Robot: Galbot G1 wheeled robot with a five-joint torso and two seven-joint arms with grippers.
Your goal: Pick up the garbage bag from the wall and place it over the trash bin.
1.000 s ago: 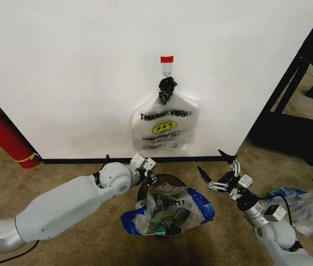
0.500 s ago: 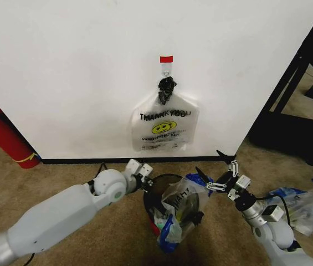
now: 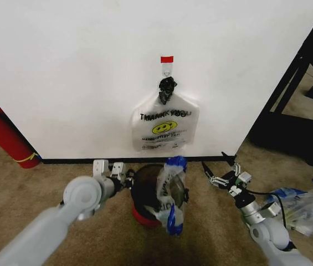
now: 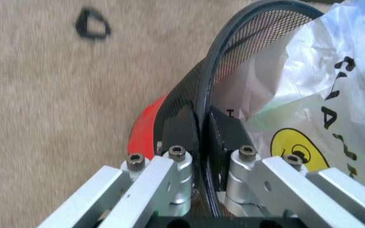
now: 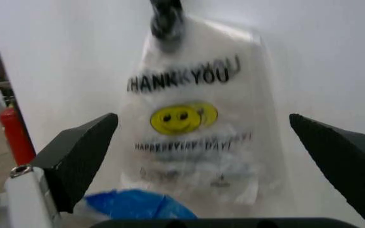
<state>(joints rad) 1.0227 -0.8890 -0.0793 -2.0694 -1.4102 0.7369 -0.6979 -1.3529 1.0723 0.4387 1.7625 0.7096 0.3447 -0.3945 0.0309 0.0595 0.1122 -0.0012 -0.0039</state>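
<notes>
Currently the trash bin (image 3: 145, 194) is clamped at its rim by the left claw (image 4: 203, 135), the garbage bag (image 3: 170, 191) is draped only over its right side, and the right claw (image 3: 218, 170), fingers apart, is held near, so spreading the bag over the rim seems due.

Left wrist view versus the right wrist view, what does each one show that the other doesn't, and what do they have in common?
Left wrist: the left gripper shut on the trash bin rim, red base below, the garbage bag draped in the bin.
Right wrist: the open right gripper facing a similar flat bag hanging on the wall, fire extinguisher beside.
Both: a yellow smiley print.
</notes>
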